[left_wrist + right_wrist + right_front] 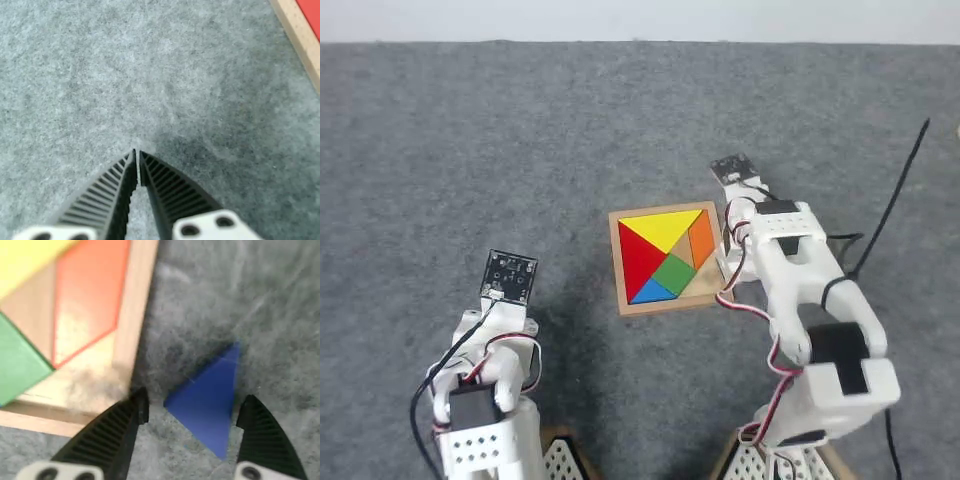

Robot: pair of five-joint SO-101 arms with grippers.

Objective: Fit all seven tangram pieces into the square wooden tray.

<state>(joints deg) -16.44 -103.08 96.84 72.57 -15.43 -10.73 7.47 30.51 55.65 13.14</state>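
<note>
Black and ribbed, spread wide: right pincer (196,405), holding nothing, straddling a blue triangle (207,405) that lies flat on the grey felt counter (260,300). One fingertip just beside the triangle's corner and close against the outer wall of the square wooden tray (137,310); the other just beside the opposite edge. Not yet clamped.

Just across that wall, inside: an orange piece (87,295), a green piece (15,360) and a yellow piece (25,255), with bare wood between them and at the near corner. In the high view, also a red piece (640,262) and a small blue piece (652,291) seated. Late in the task by the look of it, with gaps left to fill.

Farther off, left pincer (138,155): shut, empty, pointed at bare felt, apart from the tray.

Risks, offered as judgement:
- **Grip:** thin and flat on soft felt, so likely to tip up or squirt away if pinched on its sloping sides rather than squarely.
- **Tray wall:** inner fingertip very near it. Might catch the rim on closing or descending, nudge the tray and jar seated pieces loose.
- **Placement:** once lifted, needs the right rotation. Lowered askew, would perch on the orange piece or the rim instead of dropping flush.
- **Fit:** cannot tell from here which gap suits this triangle.
</note>
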